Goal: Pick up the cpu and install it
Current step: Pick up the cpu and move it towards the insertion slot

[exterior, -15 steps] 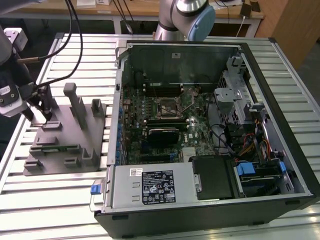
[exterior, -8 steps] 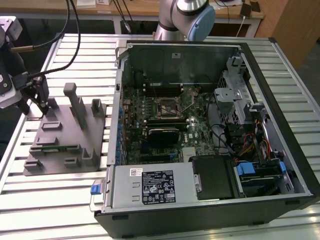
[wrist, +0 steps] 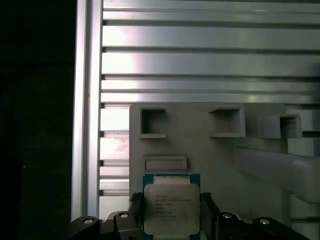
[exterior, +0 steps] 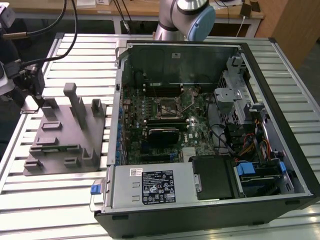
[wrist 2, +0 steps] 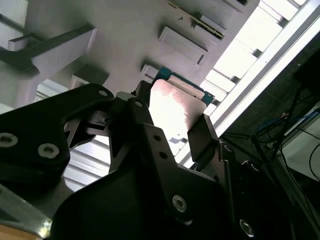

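Note:
The cpu (wrist: 171, 206), a thin square chip with a pale silver top on a green board, sits between my gripper's (wrist: 171, 214) two black fingers (wrist: 136, 209), which press against its opposite edges. In the second wrist view the cpu (wrist 2: 174, 107) shines bright between the fingers (wrist 2: 201, 139), just above the grey fixture block (wrist 2: 125, 35). In the exterior view the gripper (exterior: 38, 100) is at the far corner of the fixture block (exterior: 65, 135), on the exterior view's left. The motherboard's black socket (exterior: 167, 106) lies inside the open computer case (exterior: 295, 165), well away from the gripper.
The fixture block (wrist: 200, 145) has several raised posts and recesses. It rests on a ribbed aluminium table (wrist: 200, 60). The case holds a power supply (exterior: 155, 187), drive bays (exterior: 260, 175) and cables. The arm's base (exterior: 185, 20) stands behind the case.

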